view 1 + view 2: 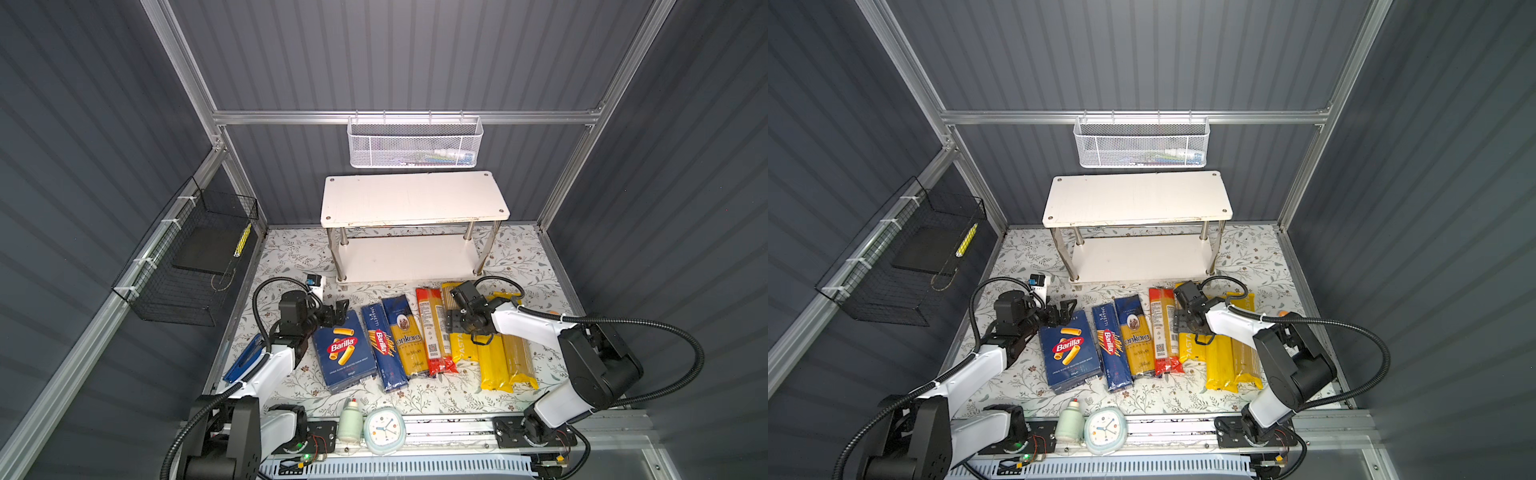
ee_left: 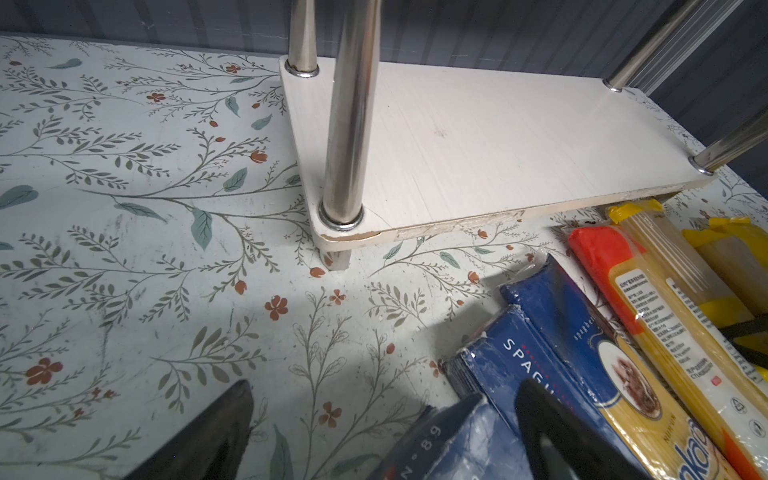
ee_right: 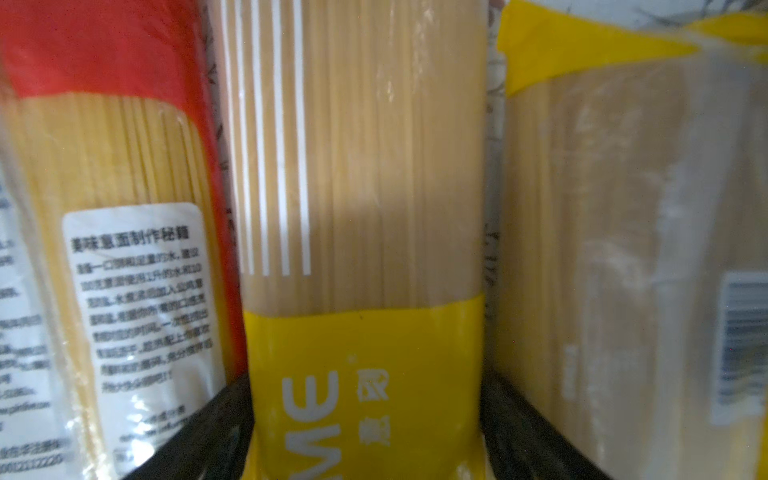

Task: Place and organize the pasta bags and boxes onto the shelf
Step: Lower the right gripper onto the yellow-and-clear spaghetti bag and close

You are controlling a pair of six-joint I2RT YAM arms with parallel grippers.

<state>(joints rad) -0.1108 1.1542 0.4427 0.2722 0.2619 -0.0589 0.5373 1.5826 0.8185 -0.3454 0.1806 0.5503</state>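
The right gripper (image 3: 365, 386) stands over the yellow bag (image 3: 365, 166), spread wide with one finger at each long edge. Whether the fingers already press the plastic I cannot tell. The bag lies flat on the desk (image 1: 291, 257), and the gripper crosses its long axis squarely, partway along its length. That axis runs from the front of the desk toward the shelf (image 1: 415, 199), whose boards run crosswise just past the bag's far end. I judge the bag needs lifting, carrying forward, and probably a quarter turn to lie along a board. The red bag (image 3: 124, 124) lies just beside it on one side and a second yellow bag (image 3: 623, 208) on the other, so room for the fingers is thin. The left gripper (image 1: 338, 311), spread and empty, hovers at the far end of the wide blue box (image 1: 343, 353), well apart from this bag; the right arm is the nearer one.
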